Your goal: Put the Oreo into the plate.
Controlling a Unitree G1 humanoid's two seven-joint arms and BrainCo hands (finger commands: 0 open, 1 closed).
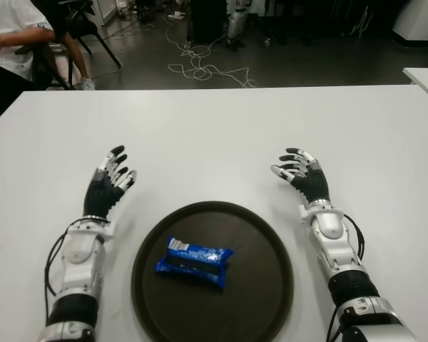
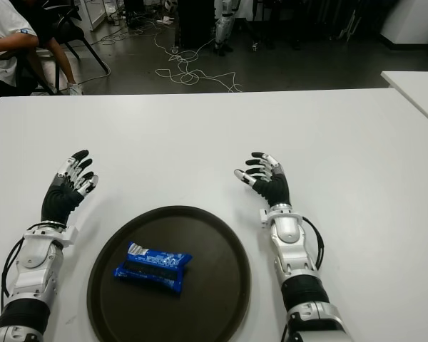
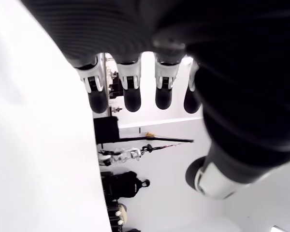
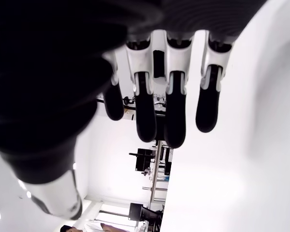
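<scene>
A blue Oreo packet [image 1: 193,261] lies flat inside the dark round plate [image 1: 264,285], left of its middle, at the near edge of the white table [image 1: 214,128]. My left hand [image 1: 110,179] is to the left of the plate, fingers spread and holding nothing. My right hand [image 1: 299,173] is beyond the plate's right rim, fingers relaxed and likewise holding nothing. In both wrist views the fingers [image 3: 130,92] [image 4: 145,111] extend straight with nothing between them.
A person in a white shirt [image 1: 11,39] sits on a chair past the table's far left corner. Cables [image 1: 200,68] lie on the floor behind the table. Another white table's corner [image 1: 424,78] shows at the right.
</scene>
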